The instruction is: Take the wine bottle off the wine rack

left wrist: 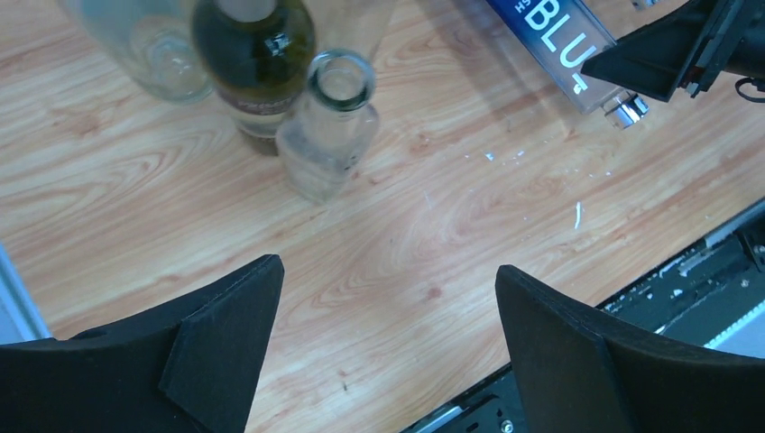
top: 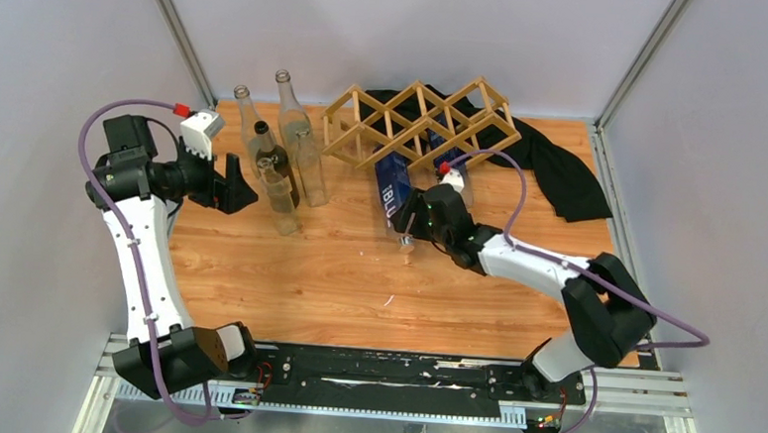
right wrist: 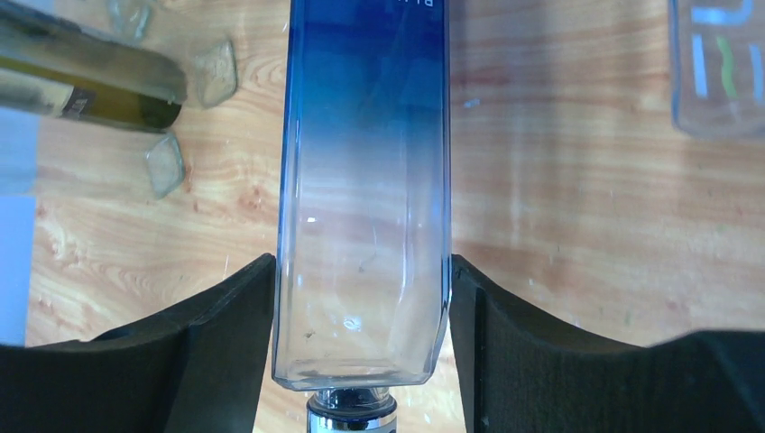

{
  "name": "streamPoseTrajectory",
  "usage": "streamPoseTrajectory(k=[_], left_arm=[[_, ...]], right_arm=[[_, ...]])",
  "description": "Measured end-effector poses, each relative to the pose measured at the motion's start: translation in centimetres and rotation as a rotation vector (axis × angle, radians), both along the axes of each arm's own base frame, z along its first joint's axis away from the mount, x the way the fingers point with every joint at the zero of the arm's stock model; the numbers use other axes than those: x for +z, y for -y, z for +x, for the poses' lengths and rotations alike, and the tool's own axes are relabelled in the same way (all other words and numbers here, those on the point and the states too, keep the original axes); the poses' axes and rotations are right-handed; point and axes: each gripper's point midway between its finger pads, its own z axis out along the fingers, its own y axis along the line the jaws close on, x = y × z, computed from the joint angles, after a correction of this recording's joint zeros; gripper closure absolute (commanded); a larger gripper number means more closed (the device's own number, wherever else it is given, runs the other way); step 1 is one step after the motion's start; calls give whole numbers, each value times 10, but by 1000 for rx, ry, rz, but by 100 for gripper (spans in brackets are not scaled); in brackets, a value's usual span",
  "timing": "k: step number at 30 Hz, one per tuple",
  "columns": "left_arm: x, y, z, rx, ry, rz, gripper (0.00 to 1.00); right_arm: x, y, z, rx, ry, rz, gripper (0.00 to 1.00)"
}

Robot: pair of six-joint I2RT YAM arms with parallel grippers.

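Here we find the right gripper (top: pixel 405 221) clamped on the wine bottle (top: pixel 390 182), whose long axis runs toward 12 o'clock into the wine rack (top: pixel 420 119); the left gripper (top: pixel 231 184) gapes at 9 o'clock.

You are working in a robotics lab test cell: plain grey panels (top: pixel 31 59) on aluminium posts (top: pixel 178 32) are enclosing the wood-grain table (top: pixel 307 282), with a black mounting rail (top: pixel 402 371) lying at 6 o'clock.

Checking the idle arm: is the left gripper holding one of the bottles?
No, the left gripper is wide open, with nothing held between its fingers.
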Motion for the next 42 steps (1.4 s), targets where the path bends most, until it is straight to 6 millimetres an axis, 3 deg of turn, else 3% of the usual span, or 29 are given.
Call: streamPoseTrajectory(k=[11,16,26,33,38,42], left_arm=[[4,40,-8,-152,22,12,10],[-1,72,-21,-299,40,47,9],[-31,124,-45,-621,40,207,4],[-68,152,-70,-901,38,359,0],[-80,163,-72,-1024,57,403,0],[-90,176,-69,-1109,56,392,0]], right_arm=[[5,29,-71,51,-46,52,100],[12,36,-89,65,-76,76,100],[11,40,-117,137,-185,52,100],[49,27,-134,267,-232,61,100],[70,19,-149,368,-273,69,100],[75,12,-159,443,-326,72,100]])
